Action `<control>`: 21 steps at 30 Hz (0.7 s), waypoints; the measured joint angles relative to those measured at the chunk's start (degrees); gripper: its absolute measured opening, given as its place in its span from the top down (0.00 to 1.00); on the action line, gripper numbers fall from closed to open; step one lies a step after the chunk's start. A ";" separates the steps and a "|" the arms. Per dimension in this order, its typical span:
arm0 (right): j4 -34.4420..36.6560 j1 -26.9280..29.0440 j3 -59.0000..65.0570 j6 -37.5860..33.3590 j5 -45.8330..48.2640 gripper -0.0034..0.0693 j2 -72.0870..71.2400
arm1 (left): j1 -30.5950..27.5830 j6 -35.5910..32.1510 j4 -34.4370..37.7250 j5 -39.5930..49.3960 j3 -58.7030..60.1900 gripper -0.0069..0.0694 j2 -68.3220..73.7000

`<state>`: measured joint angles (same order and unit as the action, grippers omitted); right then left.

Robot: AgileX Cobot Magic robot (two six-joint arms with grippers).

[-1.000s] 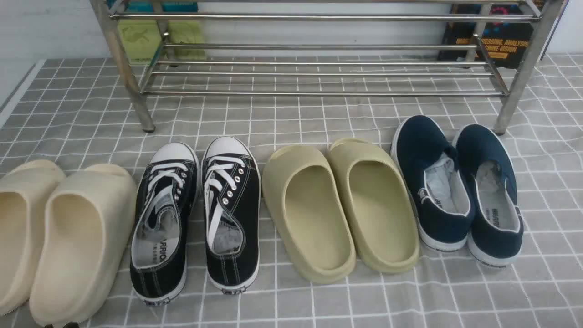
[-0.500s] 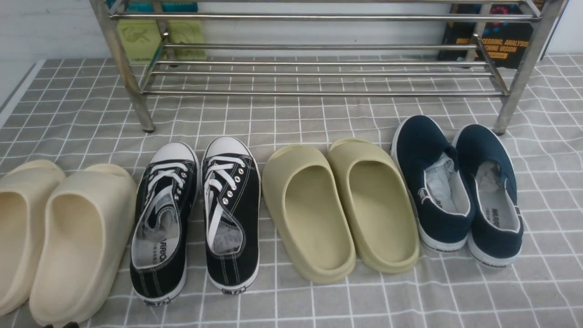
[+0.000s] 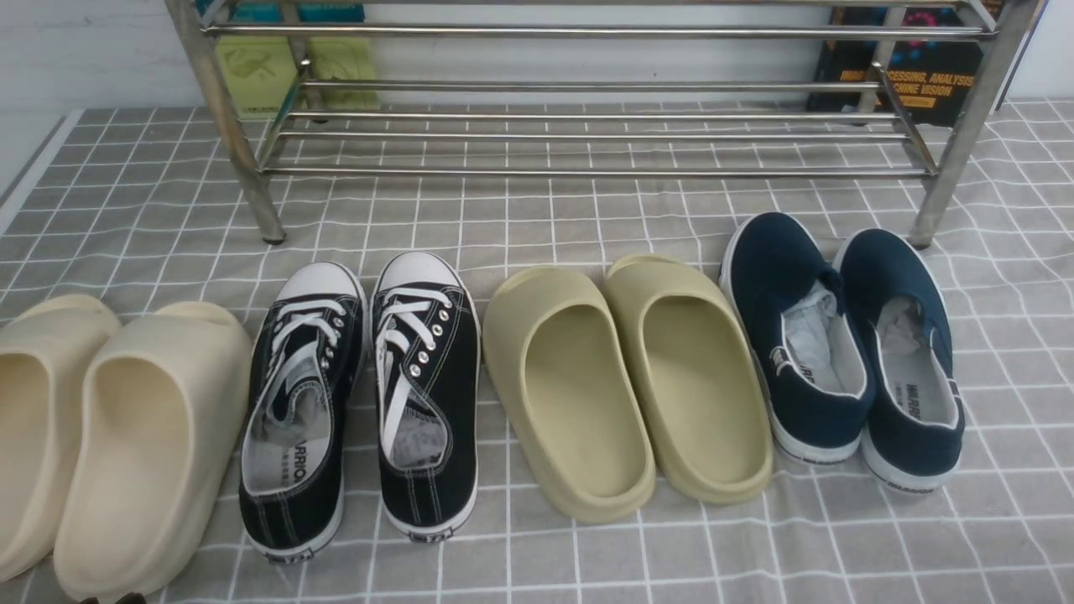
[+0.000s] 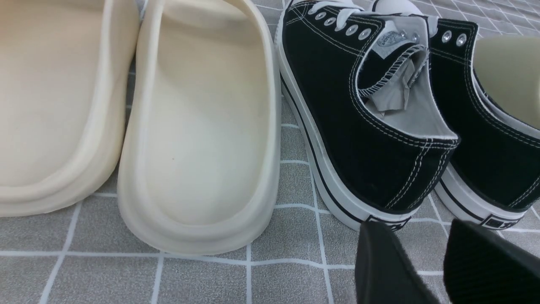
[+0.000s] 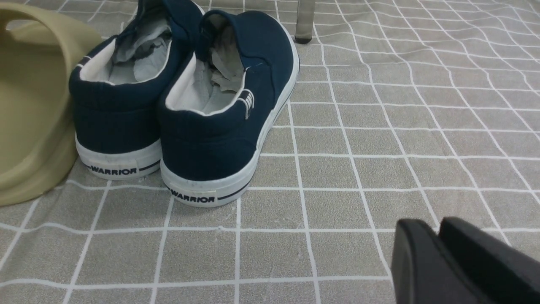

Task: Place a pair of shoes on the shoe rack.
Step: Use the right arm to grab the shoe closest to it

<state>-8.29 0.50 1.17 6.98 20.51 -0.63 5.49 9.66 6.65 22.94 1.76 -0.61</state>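
The left end effector [image 4: 415, 230] hangs low, its two black fingers parted by a narrow gap, holding nothing. The right end effector [image 5: 430, 228] has its fingers drawn together, empty.

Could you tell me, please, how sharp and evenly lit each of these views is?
Front view: soft, even light, all sharp, only a mild sheen on the shiny silver metal tube shoe rack. Left wrist view: black lace-up canvas sneakers crisp, the left tool blurred. Right wrist view: navy-blue canvas slip-on shoes crisp, the right tool blurred.
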 joint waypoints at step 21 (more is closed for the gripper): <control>-0.24 0.00 0.33 0.00 -11.92 0.78 0.00 | 0.00 0.00 0.00 0.00 0.00 0.60 0.00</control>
<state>-8.53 0.50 1.50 6.98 8.60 -0.63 5.49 9.66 6.65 22.94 1.76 -0.61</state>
